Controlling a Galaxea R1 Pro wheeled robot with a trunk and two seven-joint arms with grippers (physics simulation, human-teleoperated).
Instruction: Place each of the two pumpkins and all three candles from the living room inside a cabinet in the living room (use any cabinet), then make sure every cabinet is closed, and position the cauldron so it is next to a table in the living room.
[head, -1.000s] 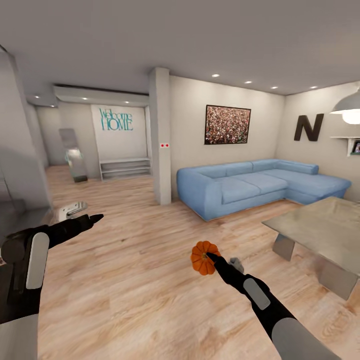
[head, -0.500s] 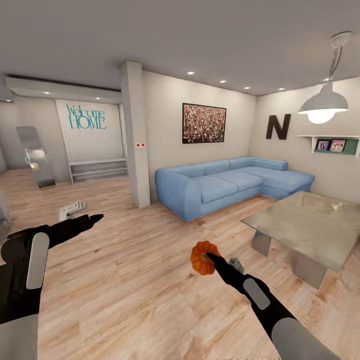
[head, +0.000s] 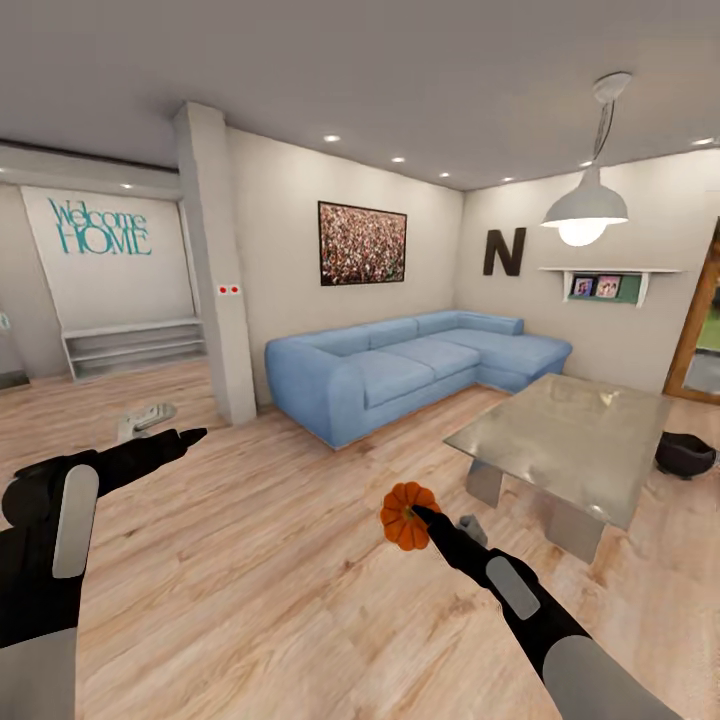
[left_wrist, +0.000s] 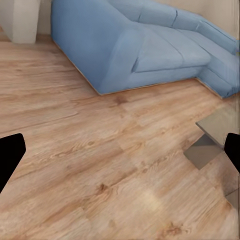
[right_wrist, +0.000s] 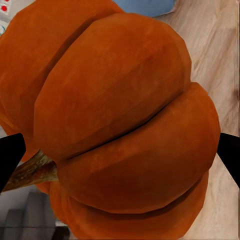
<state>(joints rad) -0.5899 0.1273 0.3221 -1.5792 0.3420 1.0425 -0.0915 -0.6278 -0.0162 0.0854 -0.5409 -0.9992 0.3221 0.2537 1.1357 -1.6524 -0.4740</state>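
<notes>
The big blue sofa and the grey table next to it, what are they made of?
The big blue corner sofa looks like soft matte fabric: its cushions are rounded and seamed, with no shine. The low grey table looks like polished stone or concrete, maybe metal: its flat top shows mottled, faint reflections. These are simulator renders, so both are guesses.

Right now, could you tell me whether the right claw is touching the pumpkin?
Touching. In the head view the right claw presses into the pumpkin, held above the floor; the right wrist view shows the pumpkin between both fingertips.
</notes>
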